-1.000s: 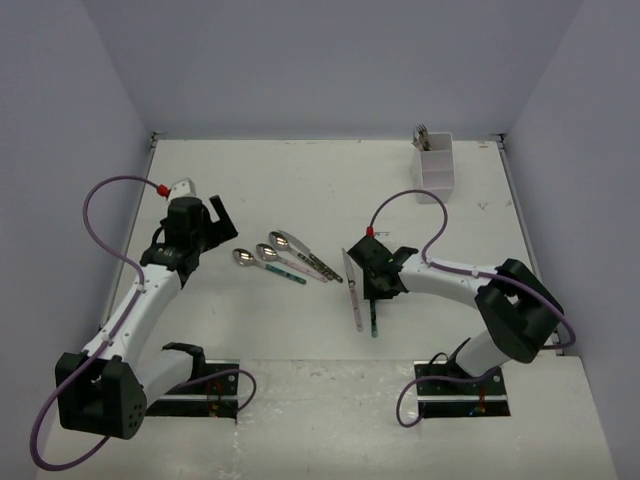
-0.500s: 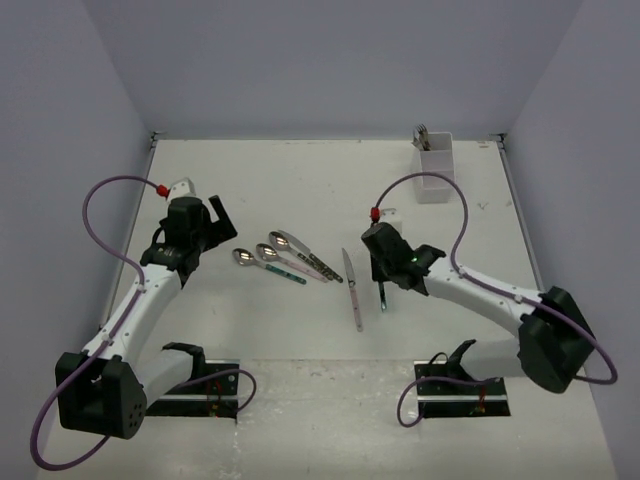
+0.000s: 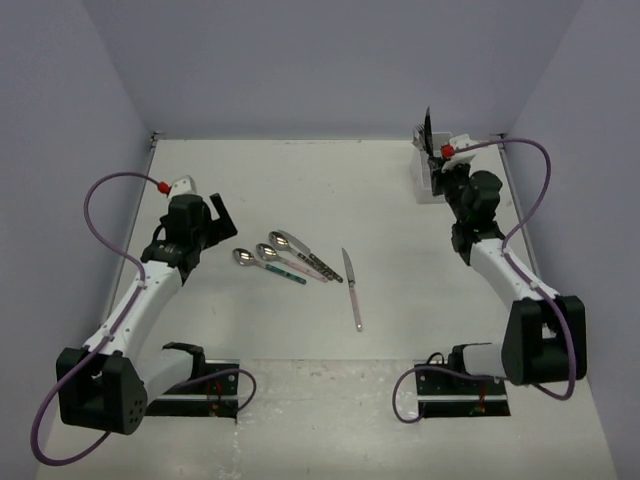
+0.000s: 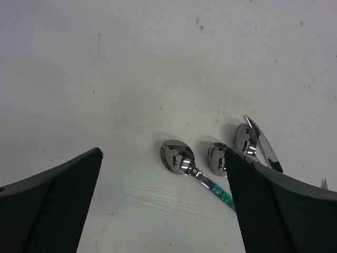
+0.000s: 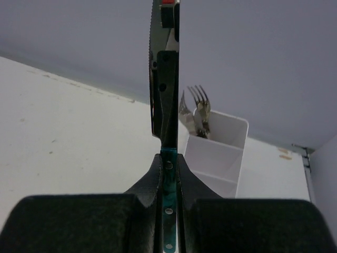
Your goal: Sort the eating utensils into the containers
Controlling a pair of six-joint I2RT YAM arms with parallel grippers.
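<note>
Since a second before, the right arm [image 3: 497, 262] had swung from the middle of the surface [image 3: 300, 190] to its far right corner, lifting a teal-handled knife [image 3: 427, 126] beside the white holder [image 3: 428, 186]. Two more knives [image 3: 352, 290] and three spoons [image 3: 277, 255] lay mid-surface.

Left wrist: the left fingers [image 4: 58, 205] stood spread wide above the spoons [image 4: 178, 155].

Right wrist: the right fingers [image 5: 147, 190] were clenched on the teal-handled knife [image 5: 157, 79], its blade upright, with the white holder [image 5: 224, 153] and its forks [image 5: 199, 110] just beyond.

walls [image 3: 330, 60]: plain lilac-grey, 3 sides | table [image 3: 300, 190]: off-white, scuffed w/ specks | light: even, soft shadows
</note>
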